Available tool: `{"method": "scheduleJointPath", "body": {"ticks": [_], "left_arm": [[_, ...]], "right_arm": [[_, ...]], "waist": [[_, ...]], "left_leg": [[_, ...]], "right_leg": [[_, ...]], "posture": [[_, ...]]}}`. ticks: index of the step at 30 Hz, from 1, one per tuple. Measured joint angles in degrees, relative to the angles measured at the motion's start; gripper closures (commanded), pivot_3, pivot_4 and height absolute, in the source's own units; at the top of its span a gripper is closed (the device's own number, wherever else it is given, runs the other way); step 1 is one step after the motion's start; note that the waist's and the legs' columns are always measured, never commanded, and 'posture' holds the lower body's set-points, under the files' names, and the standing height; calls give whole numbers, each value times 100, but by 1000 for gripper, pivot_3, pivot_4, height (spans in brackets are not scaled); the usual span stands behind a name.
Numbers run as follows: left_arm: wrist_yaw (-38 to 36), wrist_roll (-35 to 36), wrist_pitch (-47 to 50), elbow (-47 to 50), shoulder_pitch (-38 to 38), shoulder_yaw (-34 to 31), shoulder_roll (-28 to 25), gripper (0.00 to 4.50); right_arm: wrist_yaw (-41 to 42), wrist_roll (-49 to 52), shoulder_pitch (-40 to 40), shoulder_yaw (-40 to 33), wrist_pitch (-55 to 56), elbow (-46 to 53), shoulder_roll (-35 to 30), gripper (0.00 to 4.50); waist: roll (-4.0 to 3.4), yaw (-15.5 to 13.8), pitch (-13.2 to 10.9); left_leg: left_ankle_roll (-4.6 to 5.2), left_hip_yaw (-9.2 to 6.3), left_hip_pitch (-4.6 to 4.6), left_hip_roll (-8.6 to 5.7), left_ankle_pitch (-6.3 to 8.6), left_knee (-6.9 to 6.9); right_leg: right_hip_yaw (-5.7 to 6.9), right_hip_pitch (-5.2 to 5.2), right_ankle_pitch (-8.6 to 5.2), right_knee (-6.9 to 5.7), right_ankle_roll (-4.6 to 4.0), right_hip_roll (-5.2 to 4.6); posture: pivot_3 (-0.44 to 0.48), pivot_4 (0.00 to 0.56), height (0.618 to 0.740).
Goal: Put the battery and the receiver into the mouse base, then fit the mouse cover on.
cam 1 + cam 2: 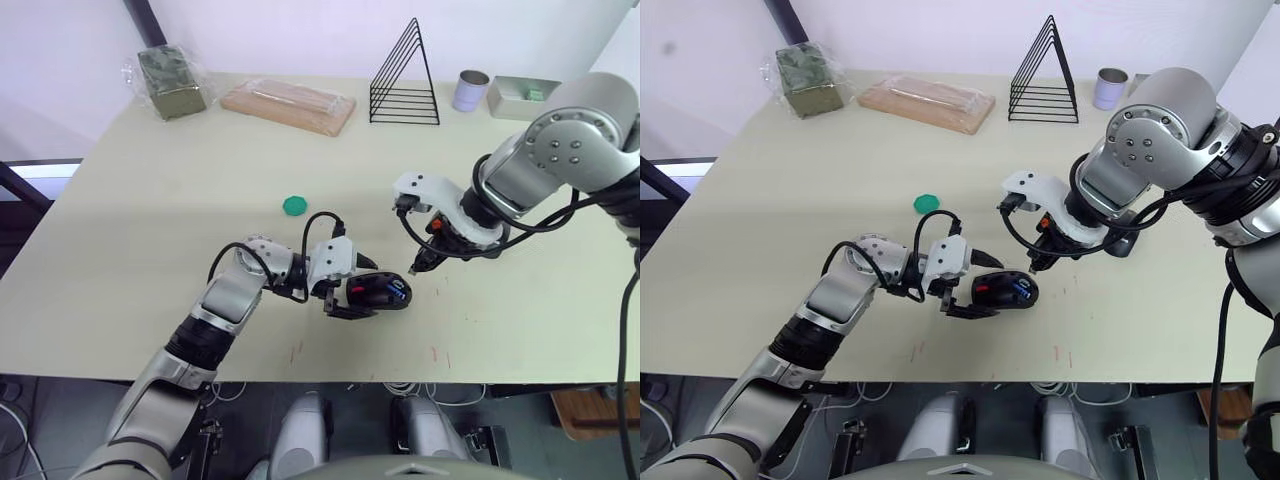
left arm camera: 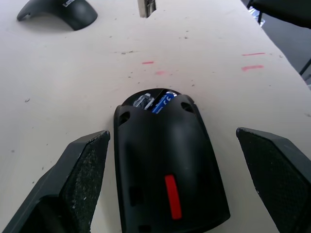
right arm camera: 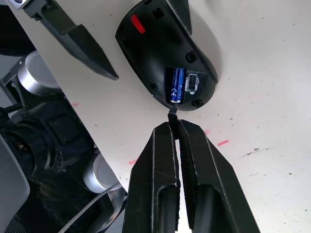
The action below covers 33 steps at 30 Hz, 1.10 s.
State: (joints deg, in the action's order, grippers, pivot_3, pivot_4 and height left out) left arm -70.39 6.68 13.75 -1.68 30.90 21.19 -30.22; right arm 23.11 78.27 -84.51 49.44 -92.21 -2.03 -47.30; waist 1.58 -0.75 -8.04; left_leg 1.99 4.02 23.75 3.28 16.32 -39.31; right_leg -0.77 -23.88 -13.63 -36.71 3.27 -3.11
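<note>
Small blue cylindrical battery in black oval mouse base; round green cap behind, leftward.

Pale cream rectangular table, surface matte, faint red marks near front edge. Plain white wall behind it. Dark diagonal bar leans at far left corner. Dark grey floor below front edge, cables visible there. Light even, shadows soft.
</note>
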Motion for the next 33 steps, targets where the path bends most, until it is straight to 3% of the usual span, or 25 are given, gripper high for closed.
{"method": "scheduleJointPath", "body": {"ticks": [18, 21, 23, 33], "left_arm": [[261, -438, -21, -14, 106, 224, 181, 67], [267, -507, -71, -14, 104, 287, 210, 834], [275, -546, -113, -18, 103, 333, 226, 1624], [314, -560, -200, -32, 103, 357, 221, 1640]], "right_arm": [[-496, 500, 71, -23, 0, -77, -22, 4500], [-578, 571, 72, -23, 0, -84, -22, 4500], [-618, 584, 108, -36, 0, -83, -23, 4500], [-941, 760, 358, -115, 0, -185, -12, 4500]], "waist": [[0, 3, 0], [0, 2, 0], [0, -1, 0], [1, -3, 1]], "left_leg": [[0, 1, 0, 0, 0, -1], [0, 1, 0, 0, 0, -1], [0, 1, 0, 0, 0, -1], [0, 0, 0, 0, 0, -1]], "right_leg": [[-2, 0, 0, 1, 0, -1], [-3, 0, 0, 1, 0, -1], [-3, 1, 0, 1, 0, -1], [-3, 1, 0, 1, 0, -2]], "posture": [[0, 150, 740], [0, 150, 740], [0, 150, 740], [0, 150, 740]]}}
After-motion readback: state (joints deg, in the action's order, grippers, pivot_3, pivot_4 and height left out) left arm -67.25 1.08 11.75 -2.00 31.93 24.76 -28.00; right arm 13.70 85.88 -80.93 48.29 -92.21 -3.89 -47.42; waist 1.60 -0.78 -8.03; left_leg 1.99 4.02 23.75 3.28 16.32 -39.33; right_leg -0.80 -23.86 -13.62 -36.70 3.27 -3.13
